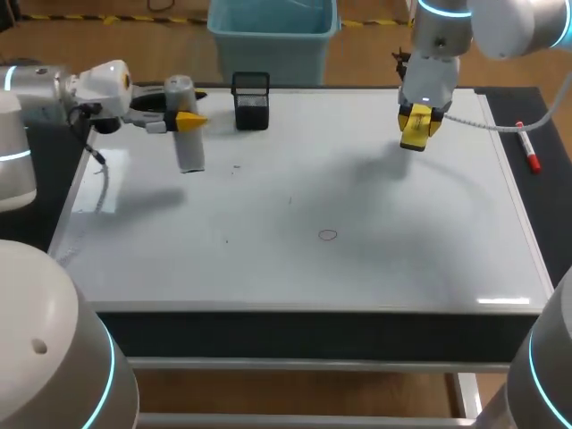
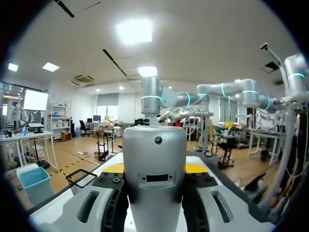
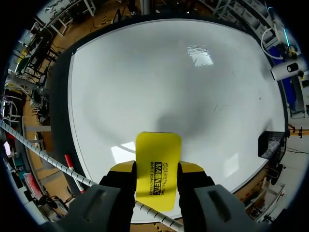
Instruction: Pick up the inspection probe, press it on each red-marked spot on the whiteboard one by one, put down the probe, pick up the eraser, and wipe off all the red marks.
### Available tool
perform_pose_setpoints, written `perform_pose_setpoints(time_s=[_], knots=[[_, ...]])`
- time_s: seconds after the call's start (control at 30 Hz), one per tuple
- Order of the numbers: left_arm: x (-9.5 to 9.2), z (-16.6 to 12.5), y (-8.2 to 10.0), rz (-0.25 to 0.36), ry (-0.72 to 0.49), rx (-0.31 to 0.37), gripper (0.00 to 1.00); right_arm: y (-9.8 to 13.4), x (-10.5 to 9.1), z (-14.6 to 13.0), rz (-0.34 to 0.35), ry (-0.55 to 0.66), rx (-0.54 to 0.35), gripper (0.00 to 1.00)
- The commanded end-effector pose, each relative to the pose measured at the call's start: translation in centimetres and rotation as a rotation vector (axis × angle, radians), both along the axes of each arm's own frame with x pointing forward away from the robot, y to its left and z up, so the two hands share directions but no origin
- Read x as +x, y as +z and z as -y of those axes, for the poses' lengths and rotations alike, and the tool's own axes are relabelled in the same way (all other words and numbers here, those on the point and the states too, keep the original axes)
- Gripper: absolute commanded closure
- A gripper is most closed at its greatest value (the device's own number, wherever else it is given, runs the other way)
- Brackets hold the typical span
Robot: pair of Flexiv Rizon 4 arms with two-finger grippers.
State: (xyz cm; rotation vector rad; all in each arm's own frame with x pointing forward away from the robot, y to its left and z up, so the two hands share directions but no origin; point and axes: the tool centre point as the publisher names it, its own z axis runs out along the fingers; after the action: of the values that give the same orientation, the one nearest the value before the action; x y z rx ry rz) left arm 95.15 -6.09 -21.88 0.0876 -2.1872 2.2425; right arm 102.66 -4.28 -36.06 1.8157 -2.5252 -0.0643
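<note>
Glossy white whiteboard (image 1: 402, 259), one small red ring mark (image 1: 328, 235) near its middle. Far left, left gripper (image 1: 183, 119) clenched on grey cylindrical probe (image 1: 188, 143), upright. Far right, right gripper (image 3: 157, 167) clamping flat yellow eraser (image 3: 158, 147), aloft — could skim past that faint ring if lowered tilted or off-centre

1. A whiteboard (image 1: 295, 206) lies flat on the table (image 1: 545, 206) and covers nearly all of it.
2. A black mesh holder (image 1: 251, 101) stands on the whiteboard near its far edge.
3. A red marker pen (image 1: 528, 147) lies on the dark table strip just beside the whiteboard's right edge.
4. A small red circle (image 1: 328, 235) is drawn near the middle of the whiteboard.
</note>
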Motion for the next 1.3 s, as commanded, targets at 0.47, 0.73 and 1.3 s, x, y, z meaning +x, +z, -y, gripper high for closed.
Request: perform_pose_setpoints(time_s=[0.47,0.73,1.3], knots=[[-6.6,17.2,-0.1,0.002,-0.364,-0.015,1.00,0.1,0.0,0.1,0.001,0.002,-0.003,1.00],[-9.5,22.2,-1.8,0.015,-0.451,0.002,1.00,0.1,0.0,0.1,0.001,0.002,-0.003,1.00],[-12.3,24.7,-4.6,0.003,-0.526,0.008,1.00,0.1,0.0,0.1,0.001,0.002,-0.003,1.00]])
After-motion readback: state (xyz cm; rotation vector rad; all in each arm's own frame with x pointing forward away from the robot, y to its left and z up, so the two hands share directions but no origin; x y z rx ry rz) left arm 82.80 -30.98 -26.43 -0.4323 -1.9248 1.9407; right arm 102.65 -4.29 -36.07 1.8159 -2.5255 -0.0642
